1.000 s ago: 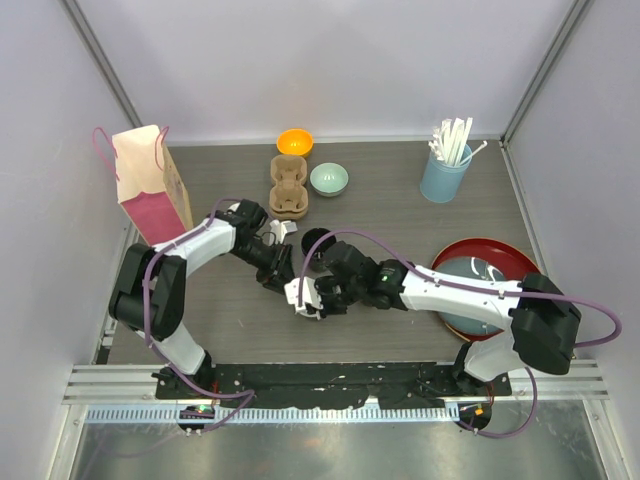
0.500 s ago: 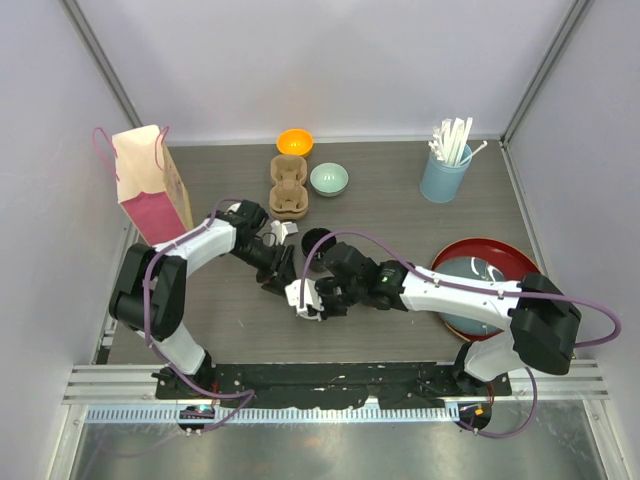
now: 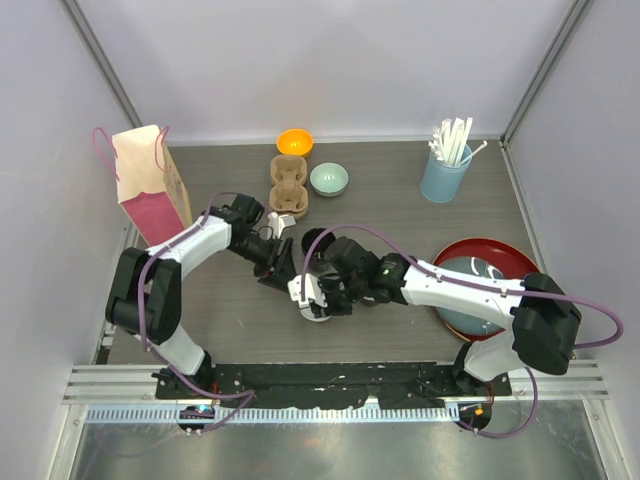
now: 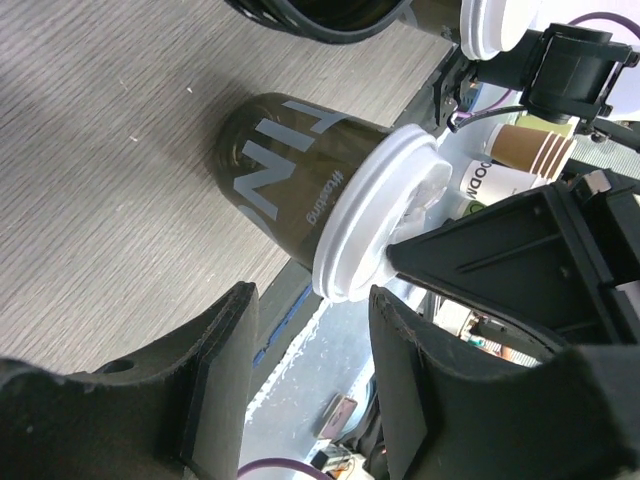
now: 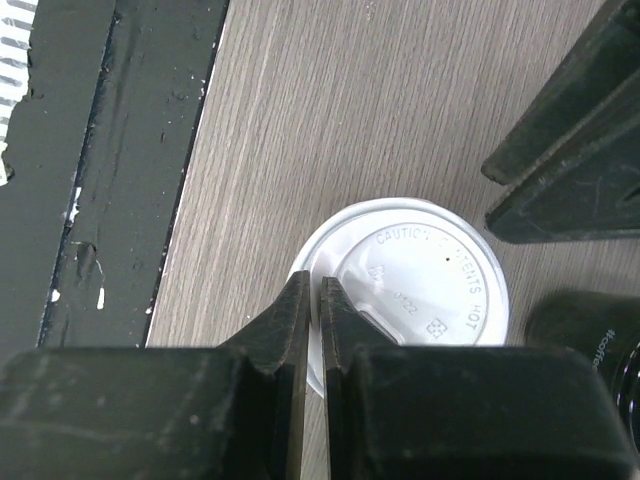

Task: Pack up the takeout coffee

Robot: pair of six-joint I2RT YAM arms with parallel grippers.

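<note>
Only my left wrist cam shows the lettering on the side of the cup (image 4: pixel 280 180). My left gripper (image 4: pixel 312 310) gapes wide and empty beside it, while my right gripper (image 5: pixel 312 300) is pinched on its lid (image 5: pixel 420 275). There's a second cup (image 5: pixel 590 330) just behind.

I am wearing white shells on my left arm (image 3: pixel 195 240) and right arm (image 3: pixel 465 290), with black joints breaking them up. A purple cable (image 3: pixel 350 227) is looping along each. My left fingers (image 4: pixel 215 390) are showing broad and matte black, and my right fingers (image 5: pixel 285 330) likewise, with bevelled edges.
</note>
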